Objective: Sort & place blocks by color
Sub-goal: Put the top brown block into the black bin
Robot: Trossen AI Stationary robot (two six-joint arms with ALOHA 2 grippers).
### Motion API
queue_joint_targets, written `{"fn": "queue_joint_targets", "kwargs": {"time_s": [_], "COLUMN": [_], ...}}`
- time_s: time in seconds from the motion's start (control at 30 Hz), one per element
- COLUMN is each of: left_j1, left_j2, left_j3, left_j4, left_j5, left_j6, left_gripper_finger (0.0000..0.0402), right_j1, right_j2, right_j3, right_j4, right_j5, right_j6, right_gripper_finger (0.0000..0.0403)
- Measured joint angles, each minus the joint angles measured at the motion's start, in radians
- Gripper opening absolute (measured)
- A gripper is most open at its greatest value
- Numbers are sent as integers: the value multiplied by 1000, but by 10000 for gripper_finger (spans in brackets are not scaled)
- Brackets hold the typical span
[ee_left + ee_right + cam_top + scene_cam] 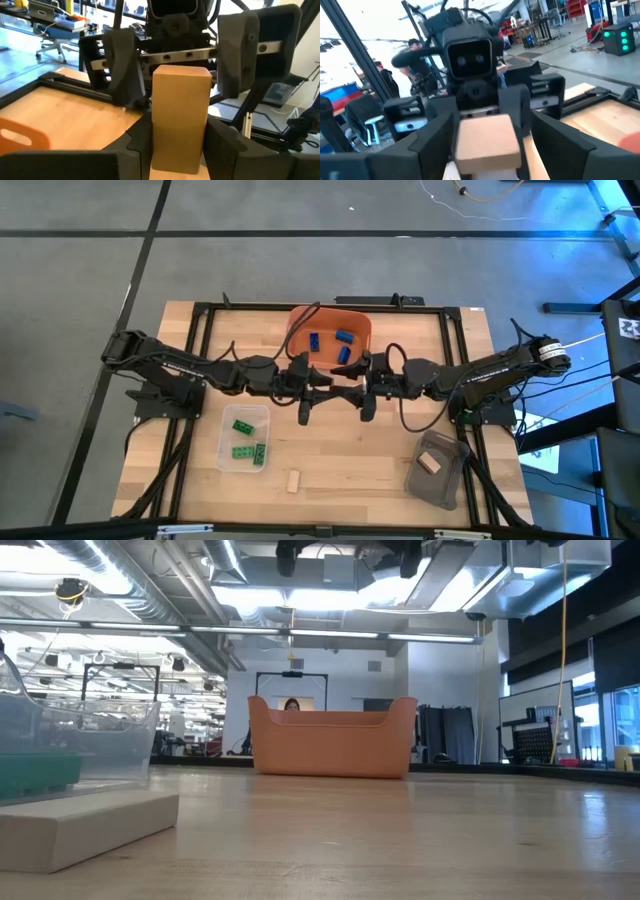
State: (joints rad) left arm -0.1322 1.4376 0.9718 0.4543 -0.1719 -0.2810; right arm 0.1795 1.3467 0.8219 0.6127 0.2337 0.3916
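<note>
Both arms meet above the table's middle, in front of the orange bin (330, 340). My left gripper (180, 145) is shut on a pale tan block (181, 110), which is hidden in the high view. My right gripper (487, 150) faces it, open. Its fingers (125, 65) stand on either side of the block's far end with narrow gaps. Three blue blocks (343, 338) lie in the orange bin. Three green blocks (245, 442) lie in the clear tray (228, 455). One tan block (293, 480) rests on the table, another (430, 463) in the grey tray (440, 480). My left gripper pinches the tan block between its two fingers (137, 142), on the block's two long sides near its end (177, 155). The fingers lie along the block, about level, coming from the table's left. The block sticks out beyond them toward the right arm, lifted clear of the table.
The orange bin (332, 738) stands at the far middle. The clear tray (90, 740) sits near left, the grey tray near right. A black frame (200, 380) runs round the tabletop. Bare wood lies in the near middle beside the loose tan block (85, 825). A person (415, 55) is behind the table.
</note>
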Motion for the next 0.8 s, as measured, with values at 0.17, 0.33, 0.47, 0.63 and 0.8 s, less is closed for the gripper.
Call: {"fn": "queue_joint_targets", "kwargs": {"time_s": [0.17, 0.33, 0.47, 0.63, 0.8], "left_j1": [0, 1, 1, 20, 59], "left_j2": [0, -2, -2, -24, -151], "left_j3": [0, 0, 0, -1, -1], "left_j4": [6, 4, 3, -33, -210], "left_j5": [-2, -5, -1, 54, 96], "left_j6": [2, -18, -24, -12, -14], "left_gripper_finger": [120, 120, 120, 186, 232], "right_j1": [1, 2, 2, 1, -11], "right_j2": [-1, -1, -1, -20, -135], "right_j3": [0, 0, 0, 0, 0], "right_j4": [-1, 0, 1, -30, -198], "right_j5": [-1, -1, -18, -30, -29], "right_j6": [23, 10, 9, 27, -26], "right_gripper_finger": [221, 133, 133, 133, 133]}}
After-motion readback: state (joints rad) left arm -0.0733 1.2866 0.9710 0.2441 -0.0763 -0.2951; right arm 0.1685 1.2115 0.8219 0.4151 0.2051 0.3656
